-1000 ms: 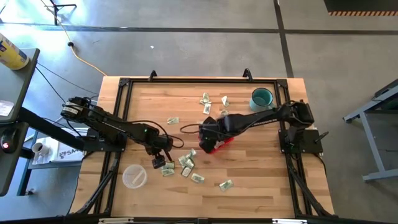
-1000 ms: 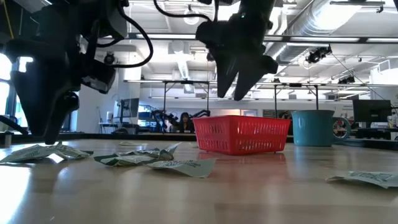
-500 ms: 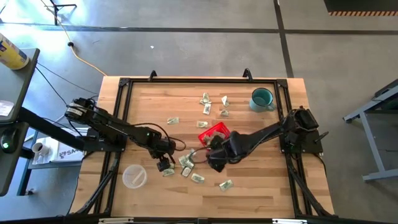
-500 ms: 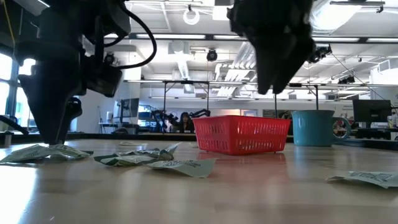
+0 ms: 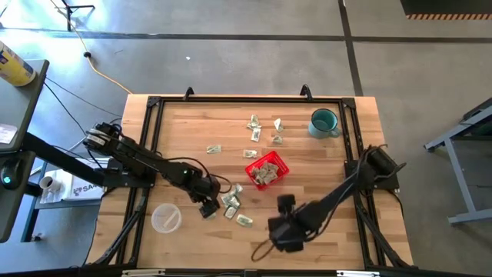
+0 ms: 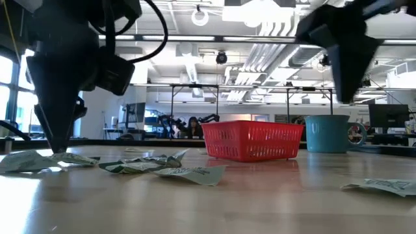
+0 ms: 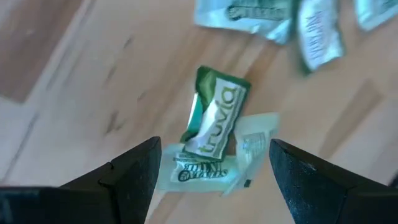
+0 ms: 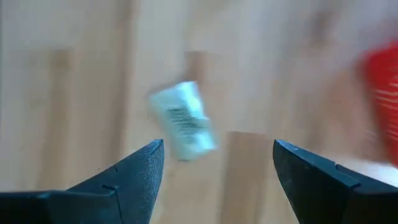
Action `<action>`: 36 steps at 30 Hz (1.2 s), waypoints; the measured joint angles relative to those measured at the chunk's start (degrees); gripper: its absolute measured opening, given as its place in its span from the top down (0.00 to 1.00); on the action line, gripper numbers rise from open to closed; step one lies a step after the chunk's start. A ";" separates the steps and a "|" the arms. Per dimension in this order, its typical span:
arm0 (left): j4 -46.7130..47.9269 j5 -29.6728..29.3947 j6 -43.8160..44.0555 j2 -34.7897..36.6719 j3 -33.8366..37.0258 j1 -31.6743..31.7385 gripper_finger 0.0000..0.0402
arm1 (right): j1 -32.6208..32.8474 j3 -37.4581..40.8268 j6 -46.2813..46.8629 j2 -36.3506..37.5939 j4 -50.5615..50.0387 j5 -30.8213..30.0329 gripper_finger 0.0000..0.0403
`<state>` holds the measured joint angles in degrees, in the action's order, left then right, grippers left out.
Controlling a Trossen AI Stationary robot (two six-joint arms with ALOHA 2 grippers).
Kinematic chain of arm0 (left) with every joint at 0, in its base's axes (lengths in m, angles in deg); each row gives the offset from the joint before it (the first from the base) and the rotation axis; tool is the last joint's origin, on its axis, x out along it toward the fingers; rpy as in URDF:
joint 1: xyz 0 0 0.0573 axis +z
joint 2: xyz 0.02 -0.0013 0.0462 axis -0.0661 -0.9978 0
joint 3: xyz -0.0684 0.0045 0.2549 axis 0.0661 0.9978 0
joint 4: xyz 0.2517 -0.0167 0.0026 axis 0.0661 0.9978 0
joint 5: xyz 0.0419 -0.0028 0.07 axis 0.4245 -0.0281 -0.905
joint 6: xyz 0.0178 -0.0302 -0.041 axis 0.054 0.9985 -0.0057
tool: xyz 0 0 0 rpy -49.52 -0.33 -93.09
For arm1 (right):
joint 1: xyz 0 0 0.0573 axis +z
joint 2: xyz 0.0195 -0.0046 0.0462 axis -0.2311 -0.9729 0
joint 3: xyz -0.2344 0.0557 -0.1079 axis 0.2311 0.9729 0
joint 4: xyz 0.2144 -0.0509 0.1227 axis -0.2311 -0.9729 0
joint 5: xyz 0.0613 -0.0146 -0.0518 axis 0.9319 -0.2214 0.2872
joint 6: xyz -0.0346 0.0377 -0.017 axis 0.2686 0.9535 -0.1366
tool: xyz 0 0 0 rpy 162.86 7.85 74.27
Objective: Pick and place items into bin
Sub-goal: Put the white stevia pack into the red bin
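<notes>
Several pale green-and-white packets lie flat on the wooden table: a cluster (image 5: pixel 231 201) near the left gripper, others (image 5: pixel 256 135) farther back. Tan-brown packets lie in the red mesh basket (image 5: pixel 266 169). My left gripper (image 5: pixel 206 206) is open, low over two overlapping packets (image 7: pixel 214 121), one finger on either side of them. My right gripper (image 5: pixel 280 235) is open near the table's near edge, over a single packet (image 8: pixel 183 121), which the high view hides beneath it. In the low view the left gripper (image 6: pixel 58 140) reaches almost down to the table, while the right gripper (image 6: pixel 344 91) hangs higher.
A teal mug (image 5: pixel 324 121) stands at the far right, behind the basket (image 6: pixel 252 140) in the low view. A clear plastic cup (image 5: pixel 165 218) sits near the near-left corner, close to the left arm. Black frame rails run along the table's edges.
My right gripper has swung from above the red basket toward the table's near edge and now hangs over the single packet there. My left gripper has crept slightly toward the near right, staying low over the packet cluster. The packets and basket have not moved.
</notes>
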<state>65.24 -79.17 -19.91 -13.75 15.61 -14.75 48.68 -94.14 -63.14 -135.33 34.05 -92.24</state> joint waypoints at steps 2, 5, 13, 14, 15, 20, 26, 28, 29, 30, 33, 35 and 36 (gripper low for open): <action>-1.08 0.53 0.61 -0.08 -0.04 -0.44 0.17 | 1.10 0.00 -1.07 -1.77 2.54 1.10 0.28; -0.42 0.16 2.35 -0.16 -0.04 -1.52 0.17 | 2.03 -0.02 -0.55 -4.73 4.61 1.17 0.28; 0.14 0.37 5.09 -0.16 -0.04 -1.82 0.17 | 1.88 -0.05 3.19 -9.19 5.10 -0.37 0.31; 0.10 0.40 5.09 -0.16 -0.04 -1.82 0.17 | 1.71 -0.12 3.18 -9.53 5.47 0.36 0.33; 0.11 0.41 5.09 -0.16 -0.04 -1.82 0.17 | 1.45 -0.24 3.20 -9.97 5.95 1.49 0.36; 0.26 0.44 5.11 -0.16 -0.04 -1.82 0.17 | 0.46 -0.31 2.96 -12.13 8.50 7.81 0.55; 0.26 0.44 5.04 -0.12 -0.04 -1.82 0.17 | -2.26 -0.28 3.01 -12.67 7.38 10.63 0.84; 0.26 0.44 4.80 -0.12 -0.04 -1.80 0.17 | -3.57 -0.31 3.22 -12.69 6.29 10.88 0.94; 0.31 0.44 4.55 -0.12 -0.04 -1.80 0.17 | -4.17 -0.27 3.17 -12.45 5.84 10.07 0.97; 0.43 0.46 4.39 -0.10 -0.04 -1.82 0.17 | -4.87 -0.20 3.01 -11.96 5.60 9.02 0.98; 0.89 0.46 4.15 -0.09 -0.04 -1.80 0.17 | -7.32 0.13 3.17 -9.72 4.95 2.90 0.95; 1.70 0.20 3.96 -0.07 -0.04 -1.80 0.17 | -9.34 0.42 3.37 -7.59 2.89 -2.91 0.95; 2.07 0.01 3.82 -0.07 -0.04 -1.80 0.17 | -10.48 0.41 3.73 -5.97 1.45 -5.93 0.96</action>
<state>67.31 -79.16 -16.09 -13.83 15.57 -16.55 38.20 -93.73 -59.40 -141.30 35.50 -98.17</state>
